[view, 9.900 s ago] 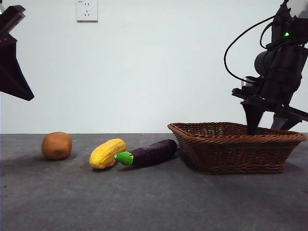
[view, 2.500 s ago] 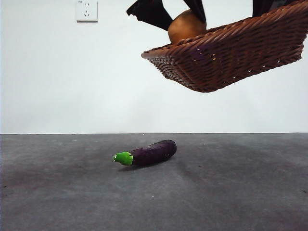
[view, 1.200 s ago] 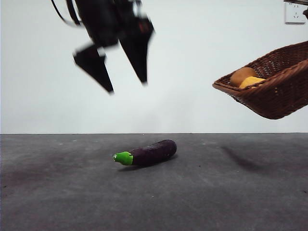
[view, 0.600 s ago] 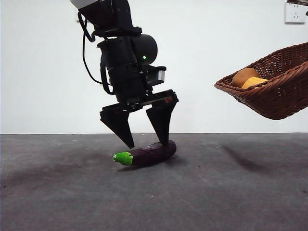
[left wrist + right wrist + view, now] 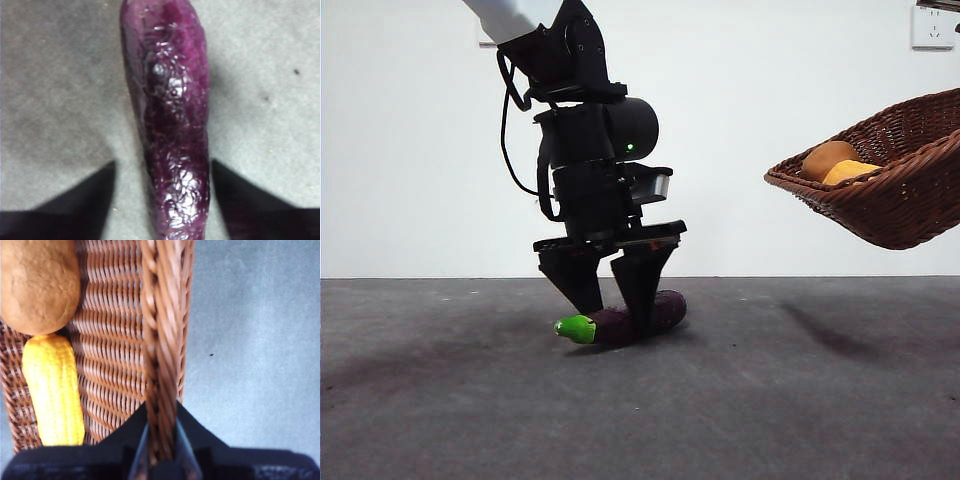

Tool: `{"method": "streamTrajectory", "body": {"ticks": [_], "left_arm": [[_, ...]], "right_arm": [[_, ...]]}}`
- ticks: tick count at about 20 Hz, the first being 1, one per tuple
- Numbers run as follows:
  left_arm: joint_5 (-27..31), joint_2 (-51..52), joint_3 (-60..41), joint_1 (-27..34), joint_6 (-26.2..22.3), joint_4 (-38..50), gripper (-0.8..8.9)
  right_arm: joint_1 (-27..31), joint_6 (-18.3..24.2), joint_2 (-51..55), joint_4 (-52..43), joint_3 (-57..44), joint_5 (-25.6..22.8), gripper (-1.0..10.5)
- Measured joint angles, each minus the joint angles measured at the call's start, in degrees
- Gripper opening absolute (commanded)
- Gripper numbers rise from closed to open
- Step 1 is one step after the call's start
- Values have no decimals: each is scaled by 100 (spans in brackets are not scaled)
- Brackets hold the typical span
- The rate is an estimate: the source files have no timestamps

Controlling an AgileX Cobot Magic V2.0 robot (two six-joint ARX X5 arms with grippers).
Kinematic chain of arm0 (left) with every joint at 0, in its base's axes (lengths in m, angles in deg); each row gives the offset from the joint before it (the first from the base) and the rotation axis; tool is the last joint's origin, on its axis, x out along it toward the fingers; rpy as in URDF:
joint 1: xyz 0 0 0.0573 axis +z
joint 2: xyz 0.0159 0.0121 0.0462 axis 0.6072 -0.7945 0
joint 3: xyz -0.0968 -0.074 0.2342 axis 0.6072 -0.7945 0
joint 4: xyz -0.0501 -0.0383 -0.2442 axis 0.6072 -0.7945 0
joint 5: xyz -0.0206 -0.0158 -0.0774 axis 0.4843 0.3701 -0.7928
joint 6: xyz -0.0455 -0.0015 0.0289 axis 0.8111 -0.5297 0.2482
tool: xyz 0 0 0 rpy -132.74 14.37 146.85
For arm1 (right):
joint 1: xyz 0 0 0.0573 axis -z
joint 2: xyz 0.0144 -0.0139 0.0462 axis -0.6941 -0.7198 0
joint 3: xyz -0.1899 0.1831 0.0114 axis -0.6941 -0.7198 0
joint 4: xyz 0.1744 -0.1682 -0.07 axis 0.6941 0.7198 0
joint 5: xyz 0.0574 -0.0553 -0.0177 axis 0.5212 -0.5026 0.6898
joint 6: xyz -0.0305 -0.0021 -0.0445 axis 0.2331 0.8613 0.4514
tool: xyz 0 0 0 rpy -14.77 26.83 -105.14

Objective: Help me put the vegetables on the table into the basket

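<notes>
1. The eggplant (image 5: 630,319) lies on the tabletop (image 5: 800,400), straddled by the spread, unclosed jaws of the left gripper (image 5: 610,315).
2. The basket (image 5: 880,190), carrying potato (image 5: 827,158) and corn (image 5: 848,171), is held tilted in the air, its rim clamped by the right gripper (image 5: 161,440).

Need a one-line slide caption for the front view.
Left gripper straddles the eggplant on the table, jaws open, while the tilted basket, held aloft, carries potato and corn.

Gripper (image 5: 613,318) straddling eggplant (image 5: 623,320) on table (image 5: 770,400)
Basket (image 5: 880,195) hanging tilted in the air; potato (image 5: 827,158) and corn cob (image 5: 850,171) lying inside
</notes>
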State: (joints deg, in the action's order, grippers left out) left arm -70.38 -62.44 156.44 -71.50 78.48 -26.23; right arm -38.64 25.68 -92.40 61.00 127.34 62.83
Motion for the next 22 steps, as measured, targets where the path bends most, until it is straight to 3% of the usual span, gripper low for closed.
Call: {"method": "streamTrajectory", "body": {"ticks": [7,10,12,15,17,22], "left_arm": [[-79,37,66,-33,-68,-350,-9],[-164,518,131,46,-61,-380,-9],[-503,1169,164,101,72,-214,-9],[-1696,2081,249,66,446,214,-9],[-2275,2435,251,-114,763,570,-9],[-2339,2406,258,-518,1585,885,-9]], "right_arm": [[0,7,0,2,0,26,-8],[-7,-22,0,2,0,44,-8],[-55,-127,0,0,0,44,-8],[-295,-295,0,-7,0,116,-8],[-560,-365,0,-164,0,413,-8],[-1233,-566,-4,-669,0,1521,-8]]}}
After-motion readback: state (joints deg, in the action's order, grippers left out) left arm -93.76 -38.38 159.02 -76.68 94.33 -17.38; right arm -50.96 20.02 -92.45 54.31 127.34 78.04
